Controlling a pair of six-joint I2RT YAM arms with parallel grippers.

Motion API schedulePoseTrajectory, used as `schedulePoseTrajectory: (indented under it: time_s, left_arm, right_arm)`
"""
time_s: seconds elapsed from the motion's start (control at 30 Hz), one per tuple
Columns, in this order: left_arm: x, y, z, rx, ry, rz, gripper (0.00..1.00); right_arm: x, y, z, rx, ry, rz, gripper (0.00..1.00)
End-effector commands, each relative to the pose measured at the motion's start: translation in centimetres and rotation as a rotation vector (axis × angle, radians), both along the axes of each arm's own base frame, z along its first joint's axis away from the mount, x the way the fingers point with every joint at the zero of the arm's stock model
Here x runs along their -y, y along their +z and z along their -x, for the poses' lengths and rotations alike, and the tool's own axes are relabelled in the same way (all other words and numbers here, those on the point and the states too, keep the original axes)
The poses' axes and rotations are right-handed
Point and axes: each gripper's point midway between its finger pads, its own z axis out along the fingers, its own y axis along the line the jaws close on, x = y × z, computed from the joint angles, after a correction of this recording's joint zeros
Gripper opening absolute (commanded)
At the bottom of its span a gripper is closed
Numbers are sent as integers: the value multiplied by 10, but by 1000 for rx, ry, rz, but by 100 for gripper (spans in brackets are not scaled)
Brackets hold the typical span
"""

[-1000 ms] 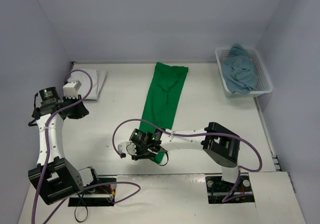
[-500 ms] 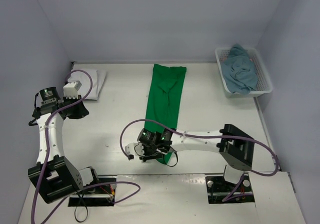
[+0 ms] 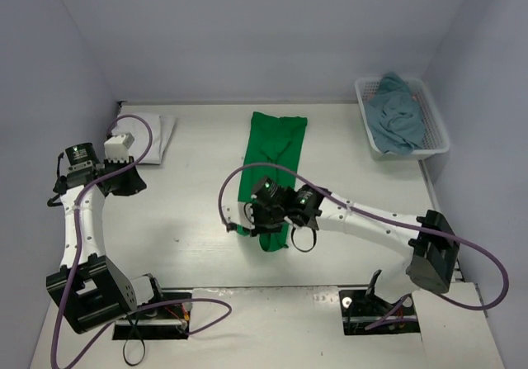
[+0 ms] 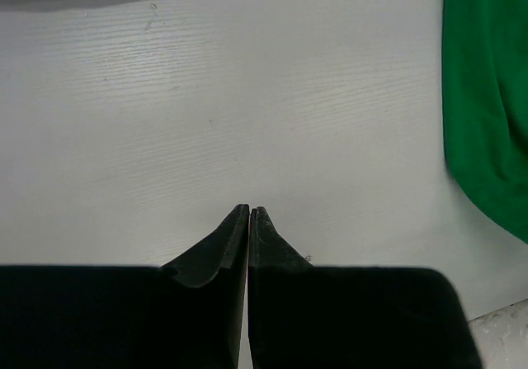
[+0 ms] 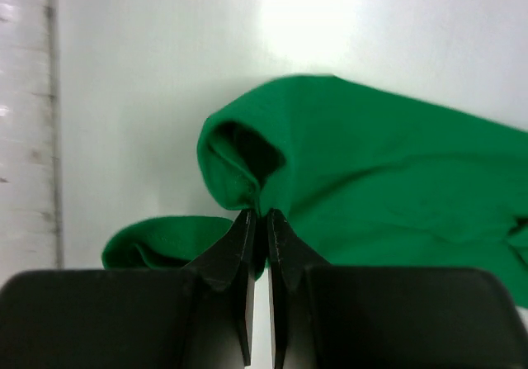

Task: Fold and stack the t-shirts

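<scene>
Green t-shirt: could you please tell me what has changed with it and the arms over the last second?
The right claw closed on the near hem of the green t-shirt and carried it away from the bases, lifting that end into a fold. The left claw stayed shut near the white t-shirt; the teal t-shirt stayed in the basket.

green t-shirt (image 3: 276, 146): soft matt cloth, lightly creased. teal-blue t-shirt (image 3: 394, 121): same matt cloth, heavily rumpled. white t-shirt (image 3: 165, 138): matt cloth, lies smooth. basket (image 3: 436, 130): white plastic lattice, smooth finish. desk (image 4: 206, 96): white, fine wood-like grain, slight sheen, glare patch in the right wrist view. left claw (image 4: 249, 210) and right claw (image 5: 258, 214): black, matt, looks like plastic.
</scene>
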Motion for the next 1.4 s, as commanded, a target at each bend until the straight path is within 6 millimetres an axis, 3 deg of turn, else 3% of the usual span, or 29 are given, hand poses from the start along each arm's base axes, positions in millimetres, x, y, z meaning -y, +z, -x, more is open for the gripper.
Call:
schedulePoseTrajectory:
  time_s: [0.0, 0.2, 0.27, 0.33, 0.47, 0.5, 0.9, 1.07, 1.2, 1.37]
  left_arm:
    - [-6, 10, -7, 50, -5, -23, 0]
    - [-7, 7, -7, 45, -2, -22, 0]
    - [-7, 6, -7, 43, -2, -22, 0]
    - [-7, 5, -7, 41, -1, -23, 0]
    - [-8, 3, -8, 36, 1, -25, 0]
    - [-8, 3, -8, 36, 1, -24, 0]
    - [-8, 5, -7, 39, 2, -20, 0]
    - [-6, 3, -7, 33, 0, -8, 0]
    - [-7, 1, -8, 27, 1, -5, 0]
    - [-8, -2, -10, 22, 2, -9, 0]
  right_arm:
    - [6, 26, -51, 64, -24, -54, 0]
    - [13, 41, -122, 79, -86, -102, 0]
    - [10, 51, -137, 88, -89, -126, 0]
    - [12, 45, -150, 79, -94, -121, 0]
    - [8, 39, -170, 54, -98, -138, 0]
    - [9, 28, -175, 36, -103, -124, 0]
    - [24, -28, -232, -20, -175, -91, 0]
    - [30, -44, -262, -21, -216, -110, 0]
    - [34, -48, -281, -30, -242, -151, 0]
    - [28, -41, -287, -35, -232, -191, 0]
